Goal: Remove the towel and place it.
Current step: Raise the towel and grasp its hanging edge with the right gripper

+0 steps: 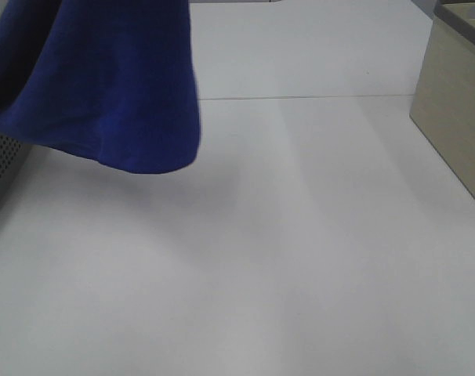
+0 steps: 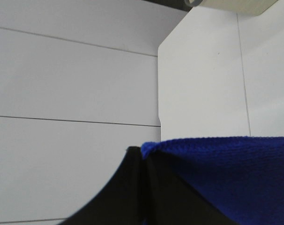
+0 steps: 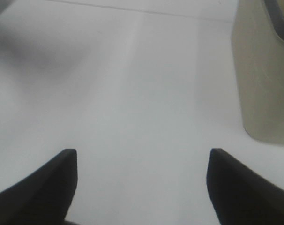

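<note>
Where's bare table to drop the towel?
Bare: the wide white table between the hanging towel and the beige box, down to the near edge. Crowded: far left, where the towel hangs by the perforated grey panel.

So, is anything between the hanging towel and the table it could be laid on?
Nothing visible: the towel, pinched by the left gripper, hangs over bare table; the beige box sits far right.
</note>
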Controlling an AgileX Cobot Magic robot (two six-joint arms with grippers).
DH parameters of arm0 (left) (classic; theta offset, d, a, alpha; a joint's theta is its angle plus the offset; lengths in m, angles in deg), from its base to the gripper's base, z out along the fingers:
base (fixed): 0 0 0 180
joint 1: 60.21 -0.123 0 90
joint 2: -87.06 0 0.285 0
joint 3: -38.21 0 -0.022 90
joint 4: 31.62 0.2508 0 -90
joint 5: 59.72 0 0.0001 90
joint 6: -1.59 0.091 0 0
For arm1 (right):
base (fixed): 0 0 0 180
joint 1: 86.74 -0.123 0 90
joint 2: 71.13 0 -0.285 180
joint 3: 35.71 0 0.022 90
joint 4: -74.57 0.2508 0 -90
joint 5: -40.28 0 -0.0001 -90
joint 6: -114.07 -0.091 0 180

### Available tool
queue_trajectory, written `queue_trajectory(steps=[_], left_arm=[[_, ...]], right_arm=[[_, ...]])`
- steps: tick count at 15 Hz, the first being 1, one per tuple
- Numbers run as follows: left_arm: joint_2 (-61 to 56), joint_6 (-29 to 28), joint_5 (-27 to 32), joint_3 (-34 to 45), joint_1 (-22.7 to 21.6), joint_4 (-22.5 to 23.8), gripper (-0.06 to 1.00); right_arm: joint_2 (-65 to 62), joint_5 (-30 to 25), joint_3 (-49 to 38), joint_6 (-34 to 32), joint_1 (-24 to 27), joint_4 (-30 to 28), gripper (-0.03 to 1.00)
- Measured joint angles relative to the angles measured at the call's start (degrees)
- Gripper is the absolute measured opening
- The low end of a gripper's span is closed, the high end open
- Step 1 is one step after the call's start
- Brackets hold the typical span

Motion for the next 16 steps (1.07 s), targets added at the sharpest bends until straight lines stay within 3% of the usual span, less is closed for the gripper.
queue_trajectory(steps=[2,4,5,6,7,10,16], left_arm=[[0.00,0.00,0.00,0.00,3.21,-0.06,0.00],[0.00,0.00,0.00,0.00,5.33,-0.11,0.00],[0.00,0.00,0.00,0.00,5.84,-0.11,0.00],[0.00,0.00,0.00,0.00,7.28,-0.34,0.00],[0.00,0.00,0.00,0.00,7.73,-0.80,0.00],[0.00,0.00,0.00,0.00,8.25,-3.44,0.00],[0.00,0.00,0.00,0.00,8.25,-4.81,0.00]], right_arm=[[7.39,8.88,0.00,12.95,0.00,11.75,0.75],[16.04,14.15,0.06,28.76,0.00,25.73,0.75],[18.33,14.95,0.06,33.52,0.00,29.62,0.75],[27.50,15.99,0.06,51.97,0.00,44.18,0.75],[32.03,15.53,0.06,62.34,0.00,52.14,0.75],[46.58,11.40,0.06,87.20,0.00,69.33,0.75],[69.21,4.70,0.11,110.52,0.00,86.52,0.75]])
